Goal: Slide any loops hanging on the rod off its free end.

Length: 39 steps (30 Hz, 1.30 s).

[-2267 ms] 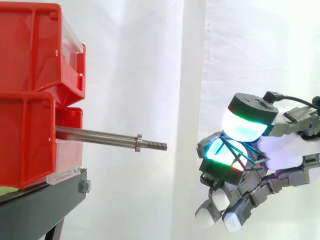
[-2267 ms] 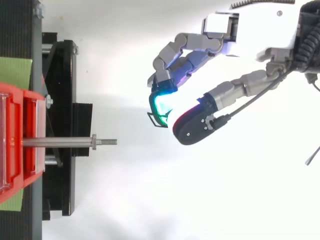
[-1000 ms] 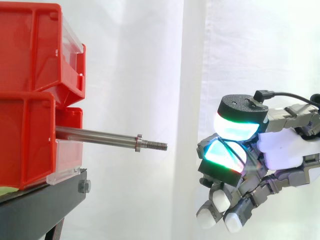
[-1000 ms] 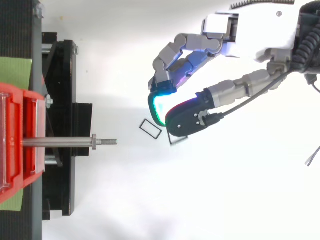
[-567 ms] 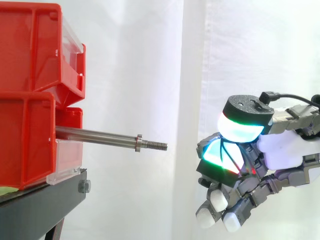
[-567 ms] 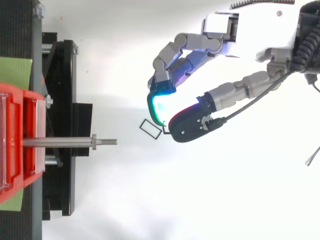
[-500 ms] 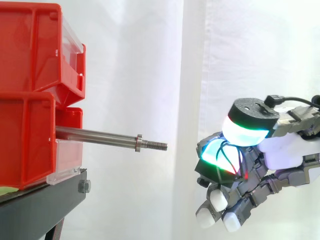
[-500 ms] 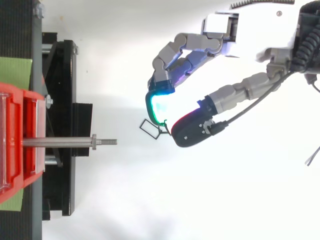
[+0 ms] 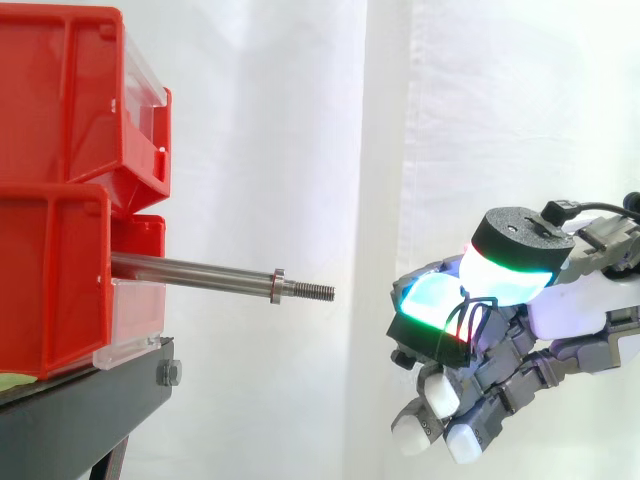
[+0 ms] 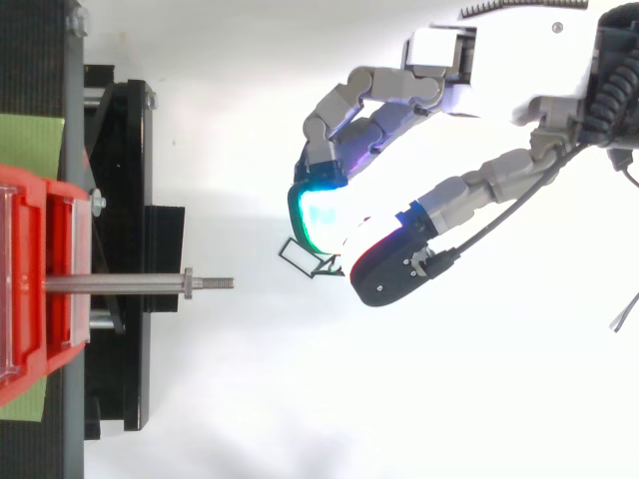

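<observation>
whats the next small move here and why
Probably open the fingers and let the loop drop. The rod is bare, and the hand pinches the loop well clear of the rod's free end, so nothing is left to slide off.

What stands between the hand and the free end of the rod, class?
Nothing visible: only open space separates the hand, pinching a thin loop, from the bare, threaded free end of the rod.

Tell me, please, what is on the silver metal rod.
On the silver metal rod, only a small collar near the threaded tip; no loop. Its root is hidden by the red bins. The hand pinches the thin wire loop.
</observation>
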### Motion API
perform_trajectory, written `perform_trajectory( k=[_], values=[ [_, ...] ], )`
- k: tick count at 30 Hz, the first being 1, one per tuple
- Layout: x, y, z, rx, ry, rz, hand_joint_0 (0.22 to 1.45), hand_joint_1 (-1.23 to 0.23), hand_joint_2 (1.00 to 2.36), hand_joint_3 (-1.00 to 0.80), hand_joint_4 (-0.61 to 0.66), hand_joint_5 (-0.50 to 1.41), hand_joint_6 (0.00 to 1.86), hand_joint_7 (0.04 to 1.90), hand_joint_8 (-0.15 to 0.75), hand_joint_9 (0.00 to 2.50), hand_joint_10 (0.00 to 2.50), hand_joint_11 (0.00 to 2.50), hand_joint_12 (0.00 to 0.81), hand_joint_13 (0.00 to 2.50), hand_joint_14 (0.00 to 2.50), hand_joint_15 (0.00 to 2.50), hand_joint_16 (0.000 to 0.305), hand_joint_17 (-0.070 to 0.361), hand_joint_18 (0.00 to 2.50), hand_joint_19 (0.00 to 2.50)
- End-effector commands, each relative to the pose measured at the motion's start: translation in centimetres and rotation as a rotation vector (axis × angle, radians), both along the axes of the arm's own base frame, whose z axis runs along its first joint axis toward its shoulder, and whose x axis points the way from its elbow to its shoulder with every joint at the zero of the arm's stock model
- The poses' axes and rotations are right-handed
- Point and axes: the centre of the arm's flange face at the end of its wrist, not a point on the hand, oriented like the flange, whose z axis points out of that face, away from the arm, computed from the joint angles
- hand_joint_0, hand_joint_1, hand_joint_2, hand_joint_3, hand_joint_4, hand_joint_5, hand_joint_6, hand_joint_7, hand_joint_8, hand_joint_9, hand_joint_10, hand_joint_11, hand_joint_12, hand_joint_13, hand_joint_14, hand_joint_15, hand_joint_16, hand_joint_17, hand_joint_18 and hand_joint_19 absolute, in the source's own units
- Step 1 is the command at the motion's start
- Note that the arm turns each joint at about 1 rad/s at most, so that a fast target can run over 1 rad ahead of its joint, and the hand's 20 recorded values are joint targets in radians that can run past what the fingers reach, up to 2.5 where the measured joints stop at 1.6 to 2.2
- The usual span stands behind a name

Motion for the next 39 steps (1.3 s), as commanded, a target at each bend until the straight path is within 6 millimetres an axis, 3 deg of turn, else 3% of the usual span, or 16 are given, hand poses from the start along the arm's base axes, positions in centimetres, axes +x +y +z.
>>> perform_trajectory(
  k=[1,8,22,24,26,29,33,39],
  values=[
    [0.01,0.07,0.01,0.000,0.000,0.000,0.63,-0.86,1.02,-0.24,-0.02,-0.11,0.93,1.08,0.222,0.89,0.02,0.52,0.329,0.56,0.01,0.23,0.047,0.106,0.54,0.35],
    [0.03,0.29,0.00,0.000,0.001,0.003,0.56,-0.80,1.01,-0.26,0.07,-0.09,0.91,1.07,0.240,1.00,0.02,0.51,0.355,0.60,0.01,0.26,0.053,0.120,0.59,0.36],
    [0.07,0.59,-0.01,0.000,0.003,0.004,0.53,-0.70,1.01,-0.27,-0.01,-0.09,0.91,1.05,0.242,0.97,0.02,0.48,0.370,0.57,0.01,0.27,0.056,0.125,0.53,0.38],
    [0.07,0.68,-0.02,-0.002,0.004,0.005,0.54,-0.55,1.01,-0.29,0.01,-0.09,0.91,1.04,0.242,0.94,0.02,0.47,0.372,0.53,0.01,0.27,0.055,0.125,0.47,0.41],
    [0.07,0.68,-0.02,-0.004,0.004,0.005,0.54,-0.51,1.01,-0.29,0.02,-0.09,0.91,1.04,0.243,0.93,0.02,0.48,0.368,0.52,0.01,0.28,0.054,0.121,0.45,0.42],
    [0.07,0.68,-0.02,-0.004,0.004,0.005,0.55,-0.52,1.01,-0.24,0.02,-0.09,0.90,1.04,0.266,0.93,0.02,0.48,0.383,0.52,0.01,0.27,0.057,0.128,0.47,0.41],
    [0.05,0.68,-0.04,-0.005,0.006,0.005,0.54,-0.71,1.01,-0.03,0.04,-0.09,0.91,1.06,0.303,0.93,0.01,0.48,0.416,0.57,0.01,0.25,0.064,0.145,0.57,0.35],
    [0.05,0.68,-0.04,-0.005,0.006,0.005,0.56,-0.78,1.01,-0.03,0.04,-0.10,0.92,1.04,0.296,0.91,0.02,0.49,0.407,0.57,0.01,0.26,0.063,0.142,0.58,0.34]
  ],
)
